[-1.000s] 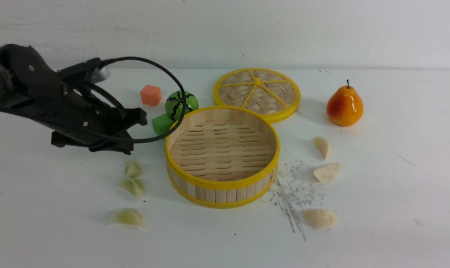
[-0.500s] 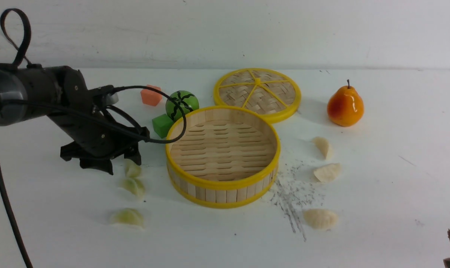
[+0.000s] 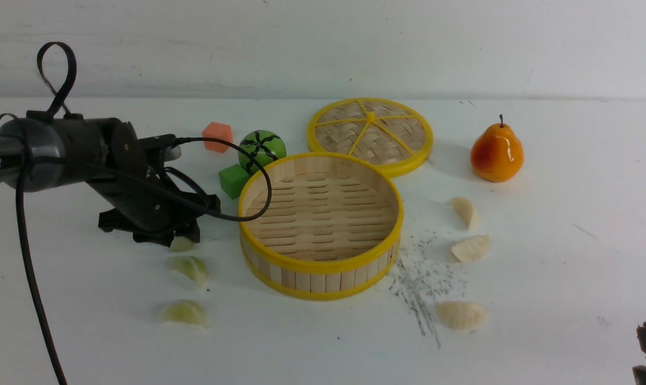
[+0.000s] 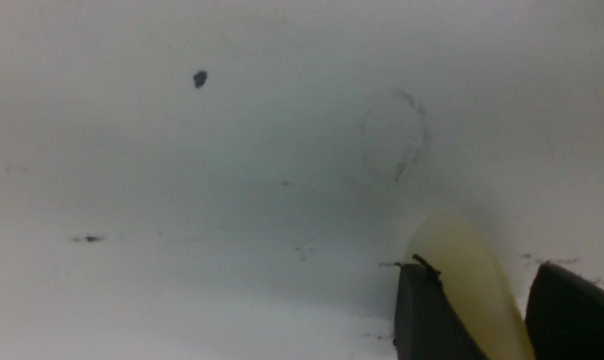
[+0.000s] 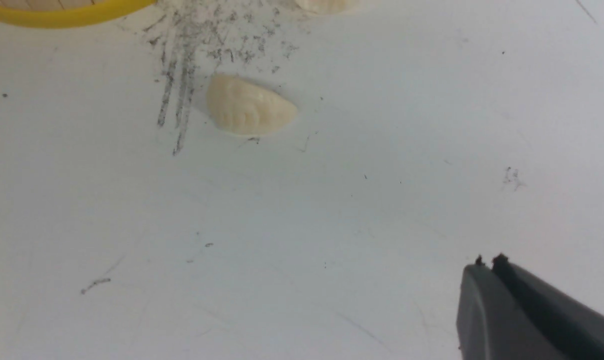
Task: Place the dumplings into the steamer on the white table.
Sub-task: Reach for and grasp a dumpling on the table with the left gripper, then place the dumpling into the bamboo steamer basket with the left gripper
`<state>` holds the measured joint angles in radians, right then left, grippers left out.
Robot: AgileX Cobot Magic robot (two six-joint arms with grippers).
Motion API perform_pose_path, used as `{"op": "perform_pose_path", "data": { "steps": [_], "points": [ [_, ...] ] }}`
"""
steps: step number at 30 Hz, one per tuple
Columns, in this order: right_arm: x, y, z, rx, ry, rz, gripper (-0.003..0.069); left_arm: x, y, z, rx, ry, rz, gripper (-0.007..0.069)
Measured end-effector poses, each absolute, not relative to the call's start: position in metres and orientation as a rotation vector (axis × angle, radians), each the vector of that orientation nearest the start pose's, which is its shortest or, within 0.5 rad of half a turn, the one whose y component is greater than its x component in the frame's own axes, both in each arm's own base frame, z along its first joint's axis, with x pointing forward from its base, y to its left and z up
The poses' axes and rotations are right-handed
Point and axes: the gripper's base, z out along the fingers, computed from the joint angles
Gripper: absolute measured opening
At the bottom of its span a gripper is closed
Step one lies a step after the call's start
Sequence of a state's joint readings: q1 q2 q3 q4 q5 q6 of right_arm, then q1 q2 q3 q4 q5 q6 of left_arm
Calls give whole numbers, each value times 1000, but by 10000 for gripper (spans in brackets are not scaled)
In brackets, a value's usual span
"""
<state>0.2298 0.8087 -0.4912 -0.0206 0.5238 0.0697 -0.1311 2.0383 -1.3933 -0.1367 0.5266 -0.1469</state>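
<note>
The left gripper (image 3: 179, 239) is down on the worktop (image 3: 323, 353) just left of the steamer (image 3: 321, 266). Its jaws pinch the farthest green dumpling (image 4: 469, 280), which rests on the surface. Two more green dumplings (image 3: 192, 268) lie nearer, in a line. Three cream dumplings (image 3: 469, 248) lie right of the steamer, none inside it. The right gripper (image 5: 488, 261) hovers at the near right, jaws pressed together.

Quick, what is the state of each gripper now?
Left gripper: jaws around a green dumpling; grip cannot be told.
Right gripper: closed, empty.
</note>
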Motion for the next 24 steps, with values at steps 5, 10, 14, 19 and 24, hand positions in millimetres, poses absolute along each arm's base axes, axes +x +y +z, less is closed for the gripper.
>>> {"op": "perform_pose_path", "data": {
  "steps": [5, 10, 14, 19, 24],
  "points": [
    [145, 33, 256, -201, 2316, 130, 9, 425, -62, 164, -156, 2657, -221, 244],
    [145, 33, 256, -201, 2311, 131, 14, 423, -62, 173, -154, 2638, -225, 244],
    [145, 33, 256, -201, 2309, 131, 18, 417, -62, 206, -163, 2565, -257, 242],
    [146, 33, 257, -201, 2305, 132, 20, 413, -70, 244, -235, 2499, -417, 240],
    [146, 33, 257, -200, 2295, 133, 25, 423, -104, 272, -123, 2465, -578, 239]
  ]
}}
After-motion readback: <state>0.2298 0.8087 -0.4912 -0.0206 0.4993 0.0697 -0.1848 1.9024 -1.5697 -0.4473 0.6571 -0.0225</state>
